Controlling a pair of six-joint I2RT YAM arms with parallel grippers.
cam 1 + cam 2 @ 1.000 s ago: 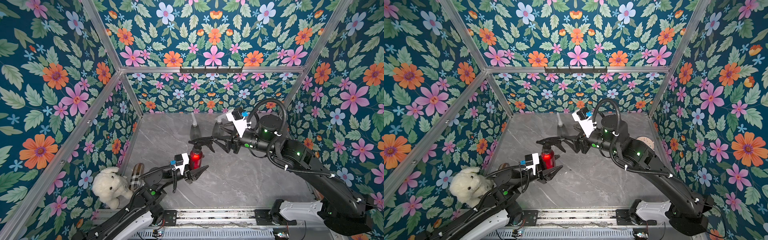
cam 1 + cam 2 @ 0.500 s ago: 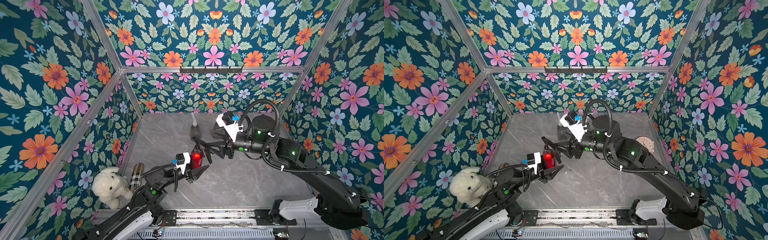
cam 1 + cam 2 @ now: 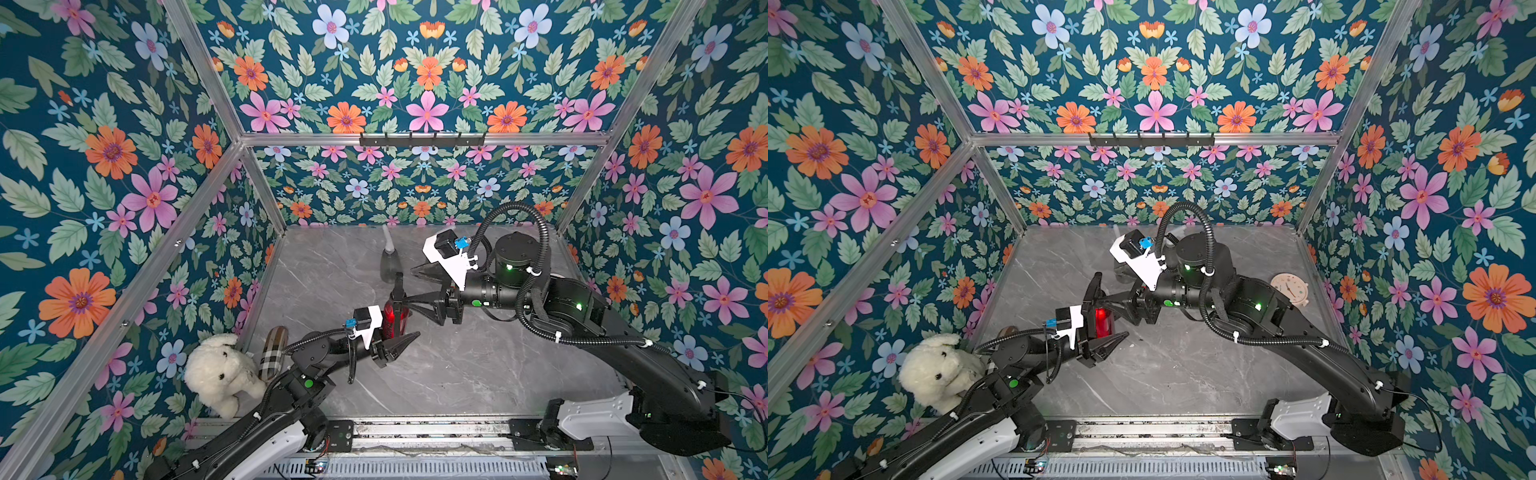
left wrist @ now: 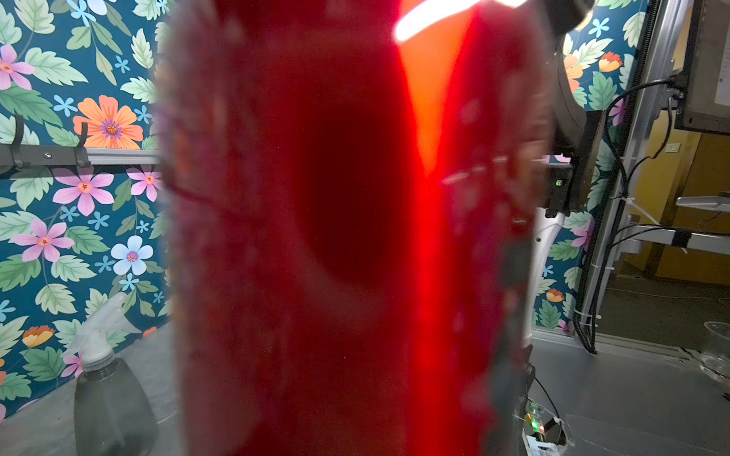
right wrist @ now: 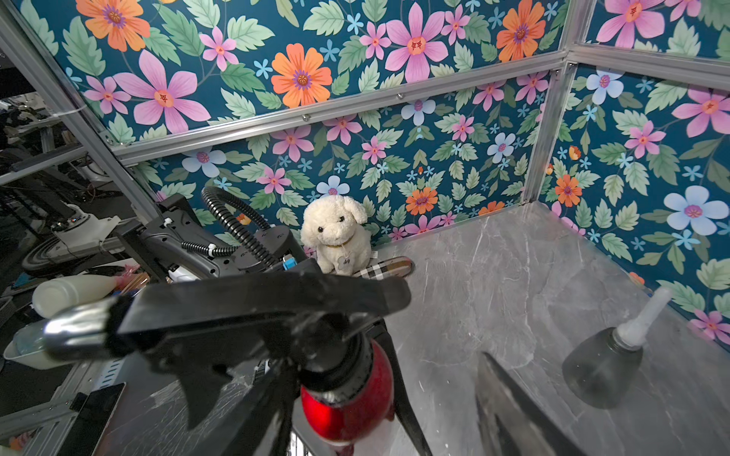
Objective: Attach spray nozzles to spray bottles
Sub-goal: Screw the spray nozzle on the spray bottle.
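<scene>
Red spray bottle (image 3: 389, 318), upright over the grey table (image 3: 457, 365), clamped fast in my left gripper (image 3: 395, 330), I judge to steady it while the black nozzle (image 5: 253, 316) on its neck is tightened; my right gripper (image 3: 408, 286) gapes wide with nothing held, that nozzle between its fingers (image 5: 513, 414), clear of one.

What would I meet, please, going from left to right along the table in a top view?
The white plush dog → the red spray bottle → the round beige dial.
</scene>
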